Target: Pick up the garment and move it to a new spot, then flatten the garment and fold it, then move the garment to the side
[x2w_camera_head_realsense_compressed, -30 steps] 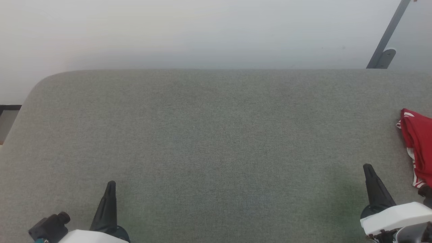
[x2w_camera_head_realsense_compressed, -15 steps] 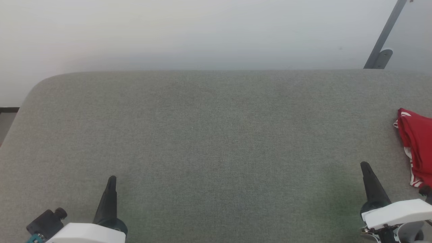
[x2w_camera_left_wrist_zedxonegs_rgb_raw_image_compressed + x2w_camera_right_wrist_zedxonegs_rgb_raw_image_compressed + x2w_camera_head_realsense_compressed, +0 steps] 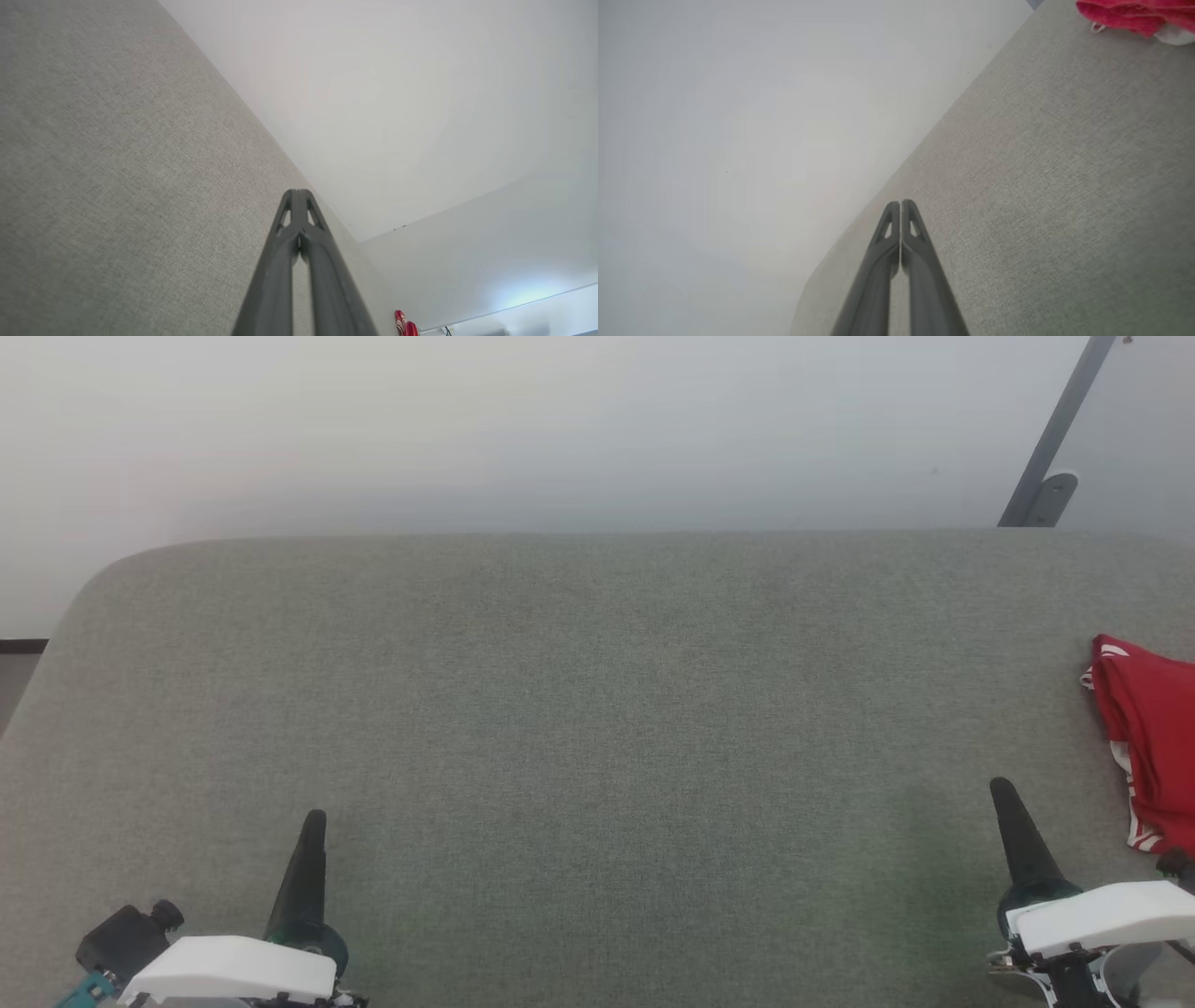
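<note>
The garment (image 3: 1148,737) lay bunched at the far right of the grey cloth-covered tabletop (image 3: 597,709), red folds with white striped trim showing and part of it cut off by the edge of the head view, so whether it was folded or merely heaped could not be told. That lie would suit a jersey waiting to be lifted as well as one already put aside. The left claw (image 3: 315,818) hovered low at the near left, clenched on nothing, its fingers pressed together in the left wrist view; the right claw (image 3: 1001,790) was likewise clenched and holding nothing, just left of the garment and nearer the robot. Were the right claw to go at the cloth clenched like that, it would likely shove the slippery jersey further right instead of taking it, and where the tabletop ends on that side was out of sight, so a slide over the edge could not be ruled out. A pinch taken too deep might also catch the tabletop's own woven cover. Only plain grey weave lay between the right claw and the garment. A pale wall (image 3: 560,420) backed the tabletop, with a slanted grey bracket (image 3: 1050,476) at the far right, well away from both claws
</note>
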Robot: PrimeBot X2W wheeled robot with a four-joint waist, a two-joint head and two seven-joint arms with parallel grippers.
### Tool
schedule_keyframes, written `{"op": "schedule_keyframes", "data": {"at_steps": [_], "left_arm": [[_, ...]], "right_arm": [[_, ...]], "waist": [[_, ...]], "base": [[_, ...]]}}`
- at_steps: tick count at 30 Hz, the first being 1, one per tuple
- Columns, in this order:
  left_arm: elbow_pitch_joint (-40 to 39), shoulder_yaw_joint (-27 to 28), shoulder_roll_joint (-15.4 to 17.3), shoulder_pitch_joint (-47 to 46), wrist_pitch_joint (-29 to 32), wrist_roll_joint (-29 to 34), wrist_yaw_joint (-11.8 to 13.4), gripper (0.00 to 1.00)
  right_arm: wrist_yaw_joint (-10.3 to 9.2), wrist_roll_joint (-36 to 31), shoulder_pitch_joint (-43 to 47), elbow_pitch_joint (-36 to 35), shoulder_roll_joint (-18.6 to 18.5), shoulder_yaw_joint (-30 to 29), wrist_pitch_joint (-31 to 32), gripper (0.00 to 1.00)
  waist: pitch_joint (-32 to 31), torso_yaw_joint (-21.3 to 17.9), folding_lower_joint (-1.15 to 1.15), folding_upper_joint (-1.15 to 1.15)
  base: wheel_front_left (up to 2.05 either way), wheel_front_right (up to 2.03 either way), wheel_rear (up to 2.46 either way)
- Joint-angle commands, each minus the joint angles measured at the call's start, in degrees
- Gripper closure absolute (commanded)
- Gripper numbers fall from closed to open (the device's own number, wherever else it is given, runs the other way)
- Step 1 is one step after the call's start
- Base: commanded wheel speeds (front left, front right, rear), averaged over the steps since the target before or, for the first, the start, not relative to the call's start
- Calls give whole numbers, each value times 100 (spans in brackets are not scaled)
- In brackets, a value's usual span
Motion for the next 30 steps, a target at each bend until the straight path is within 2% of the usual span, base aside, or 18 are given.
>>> {"op": "schedule_keyframes", "data": {"at_steps": [1,30], "left_arm": [[-25,31,21,-149,38,-184,-8,100],[200,104,-55,-427,466,-1609,-12,100]], "right_arm": [[3,146,-144,-46,9,-17,28,100],[3,1502,-311,131,210,-89,316,100]], "waist": [[-3,-4,0,0],[-56,-94,0,0]], "base": [[0,0,0],[0,0,0]]}}
